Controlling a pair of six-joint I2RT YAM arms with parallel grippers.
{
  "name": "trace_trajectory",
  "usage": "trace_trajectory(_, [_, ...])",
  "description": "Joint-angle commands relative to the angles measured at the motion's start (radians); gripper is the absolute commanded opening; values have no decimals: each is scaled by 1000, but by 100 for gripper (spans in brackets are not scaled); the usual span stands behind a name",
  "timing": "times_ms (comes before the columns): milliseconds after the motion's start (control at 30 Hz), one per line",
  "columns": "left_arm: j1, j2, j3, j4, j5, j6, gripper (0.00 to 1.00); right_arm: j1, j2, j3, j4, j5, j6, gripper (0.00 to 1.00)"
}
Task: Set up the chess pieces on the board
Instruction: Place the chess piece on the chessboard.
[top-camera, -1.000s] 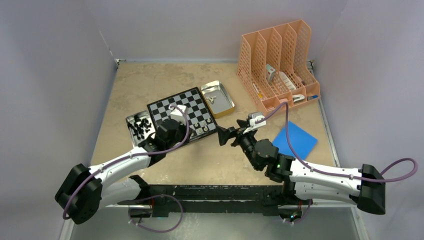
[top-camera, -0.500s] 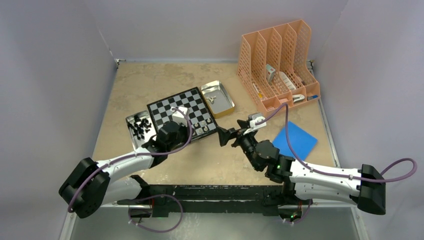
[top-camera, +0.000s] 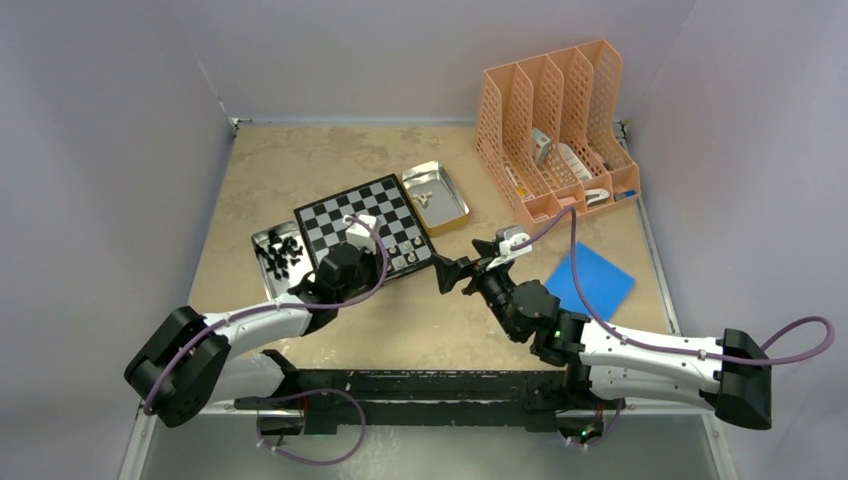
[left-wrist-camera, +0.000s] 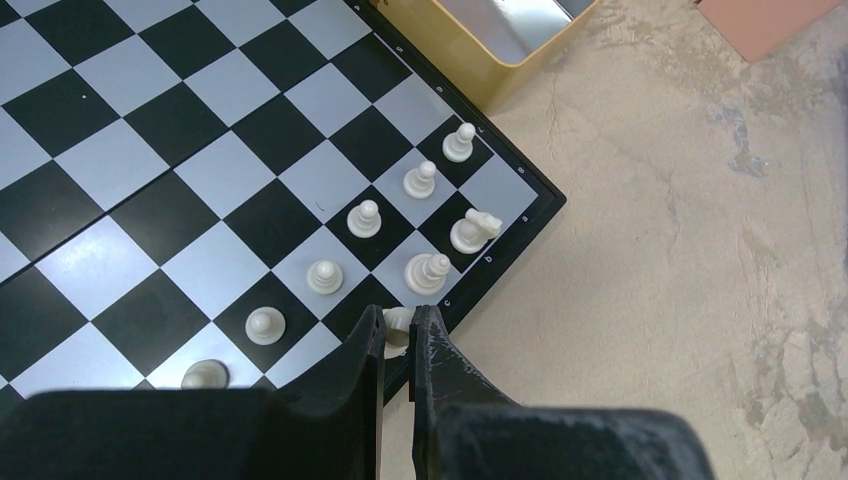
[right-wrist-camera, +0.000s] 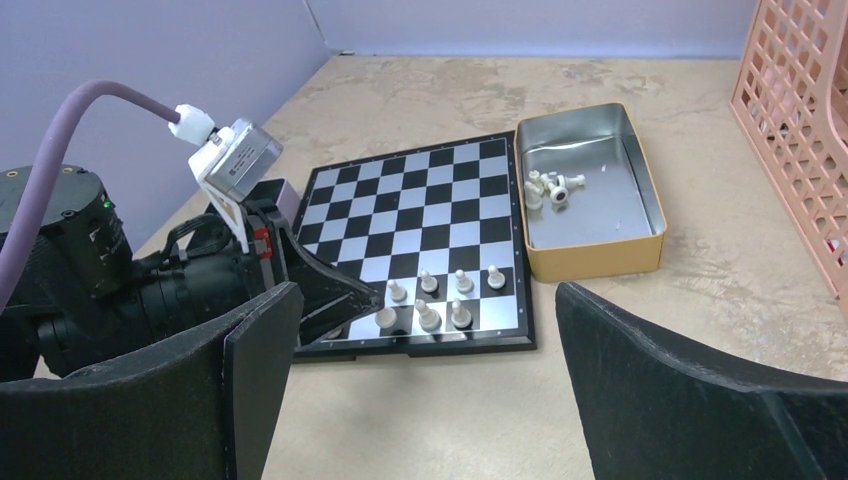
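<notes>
Left pincer tight around half-hidden pale piece

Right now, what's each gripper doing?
Left gripper: shut on a pale piece at the board edge.
Right gripper: open, holding nothing.

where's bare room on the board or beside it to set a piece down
Free: far and middle squares of the board; the tabletop between board and right gripper. Crowded: the board's near right corner, where pale pieces stand and the left gripper grips one.
</notes>
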Motion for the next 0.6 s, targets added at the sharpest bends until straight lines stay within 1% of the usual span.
trace_trajectory(0, [-7,4,-25,84,-19,1,0,3,-10,2,62,-2,-6,99])
trace_trajectory(567, [-7,55,-52,160,-41,19,0,3,-4,-12,73,-15,5,99])
